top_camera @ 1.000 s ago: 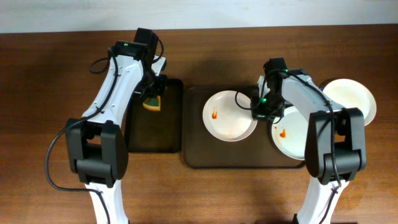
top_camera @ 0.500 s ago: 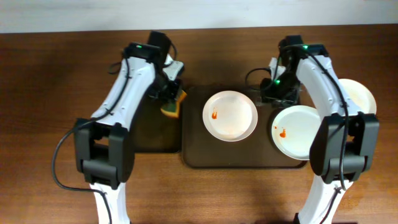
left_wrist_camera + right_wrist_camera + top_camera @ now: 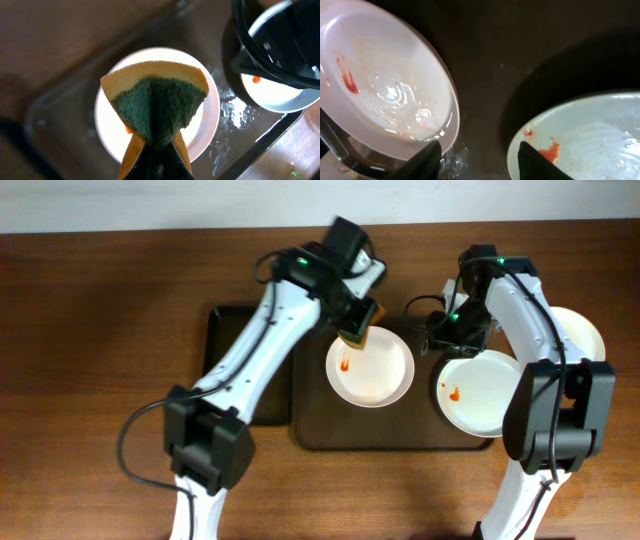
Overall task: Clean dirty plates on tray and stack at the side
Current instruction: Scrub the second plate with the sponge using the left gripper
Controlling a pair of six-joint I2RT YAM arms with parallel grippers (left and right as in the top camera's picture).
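Left pincer: the left gripper (image 3: pixel 156 150) is clamping a folded yellow-and-green sponge (image 3: pixel 157 100) above the left plate (image 3: pixel 372 375); whether the sponge is touching the plate, I cannot tell.
Right pincer: the right gripper (image 3: pixel 479 146) is standing apart and empty, low over the brown tray (image 3: pixel 305 420), between the two plates.
Plates: two smeared ones are lying on the tray, the right plate (image 3: pixel 482 395) at its right end; a third plate (image 3: pixel 585 332) is sitting off the tray on the table (image 3: pixel 100 380).
Risk, sliding: nothing is pinning the left plate and water is glinting on the tray, so a sideways wipe is likely shoving it rather than lifting the red smear (image 3: pixel 345 365).
Risk, collision: the left gripper is over the left plate, the right one apart from it.
Surroundings: the black tray (image 3: pixel 222 345) is lying leftward, obstructing nothing.
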